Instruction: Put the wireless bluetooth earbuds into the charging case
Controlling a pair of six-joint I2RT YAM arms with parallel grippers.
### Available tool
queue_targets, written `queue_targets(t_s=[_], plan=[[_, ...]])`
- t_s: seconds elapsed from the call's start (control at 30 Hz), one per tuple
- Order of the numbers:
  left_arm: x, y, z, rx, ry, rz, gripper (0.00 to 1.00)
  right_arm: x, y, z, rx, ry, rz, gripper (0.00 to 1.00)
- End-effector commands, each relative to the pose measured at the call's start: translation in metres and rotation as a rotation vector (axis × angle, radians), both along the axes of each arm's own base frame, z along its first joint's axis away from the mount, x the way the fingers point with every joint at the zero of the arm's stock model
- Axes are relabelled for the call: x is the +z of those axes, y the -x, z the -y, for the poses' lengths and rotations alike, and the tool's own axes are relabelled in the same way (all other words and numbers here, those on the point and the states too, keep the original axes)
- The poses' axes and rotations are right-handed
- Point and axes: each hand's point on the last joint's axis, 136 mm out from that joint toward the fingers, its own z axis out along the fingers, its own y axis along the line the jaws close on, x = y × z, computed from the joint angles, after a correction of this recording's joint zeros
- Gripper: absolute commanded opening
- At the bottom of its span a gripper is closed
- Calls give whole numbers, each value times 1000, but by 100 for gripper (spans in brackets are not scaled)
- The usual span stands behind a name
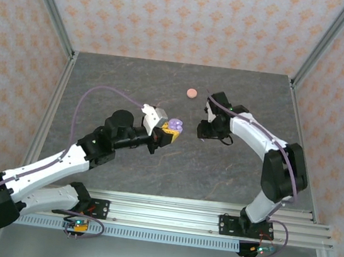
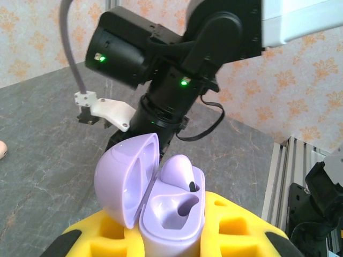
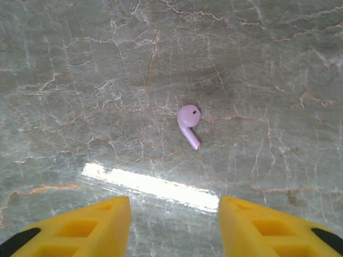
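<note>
Right hand (image 3: 172, 203): yellow fingers spread wide, gripping nothing, above grey marbled tabletop (image 3: 64, 64). Loose lilac-purple plastic earbud (image 3: 187, 122) lies flat on tabletop, ahead of fingertip gap. Its long axis is diagonal in wrist view: round head upper left, stem pointing lower right. Left hand (image 2: 170, 238): clamped on round lilac charging case (image 2: 171, 219), lid (image 2: 126, 176) hinged open. Second lilac earbud (image 2: 179, 168) seated in far socket, bulb up.

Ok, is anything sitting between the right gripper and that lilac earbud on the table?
Nothing visible. The lilac earbud lies alone on the bare table, just ahead of the open right gripper. The open lilac case, held by the left gripper, has one slot free and uncovered.
</note>
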Motion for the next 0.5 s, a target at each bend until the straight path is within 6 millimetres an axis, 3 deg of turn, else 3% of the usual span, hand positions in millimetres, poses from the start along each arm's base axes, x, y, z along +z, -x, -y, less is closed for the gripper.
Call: queue_targets(t_s=[0.0, 0.13, 0.47], plan=[[-3, 7, -4, 0, -1, -24, 1, 3, -5, -2, 113, 35, -14, 47], [-3, 7, -6, 8, -5, -36, 1, -8, -4, -9, 212, 38, -61, 47], [-4, 6, -7, 20, -6, -43, 1, -35, -13, 1, 271, 154, -121, 41]])
